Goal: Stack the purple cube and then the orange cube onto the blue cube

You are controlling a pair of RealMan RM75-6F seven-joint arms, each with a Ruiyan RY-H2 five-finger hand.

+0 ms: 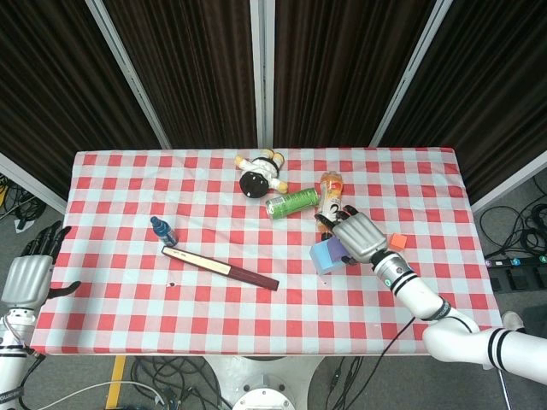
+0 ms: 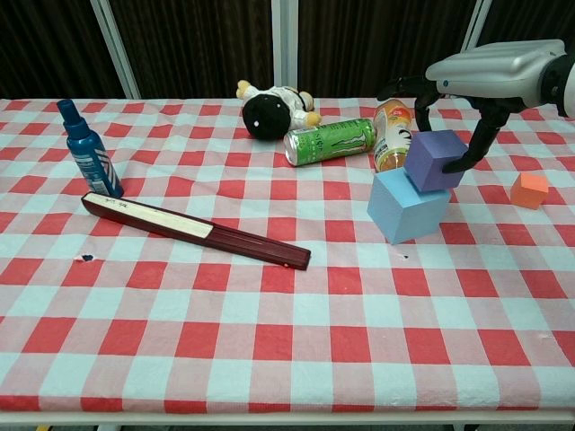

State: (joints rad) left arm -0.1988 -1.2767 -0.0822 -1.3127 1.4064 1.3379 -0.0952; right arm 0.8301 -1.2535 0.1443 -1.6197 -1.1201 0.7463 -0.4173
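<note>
Right hand (image 2: 490,76), upper right of chest view, grips purple cube (image 2: 435,160) between fingers, cube over top rear of blue cube (image 2: 407,205); contact w/ it unclear. Orange cube (image 2: 530,189) sits at right edge on table (image 2: 269,359). Head view: right hand (image 1: 357,237) covers purple cube only partly. Left hand (image 1: 28,275), fingers apart and empty, shows at head view's lower left only.

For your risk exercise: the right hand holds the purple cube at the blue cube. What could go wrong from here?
1. The purple cube sits tilted toward the blue cube's back edge; released now, it may slide off.
2. The right hand withdrawing could knock the bottle lying just behind.
</note>
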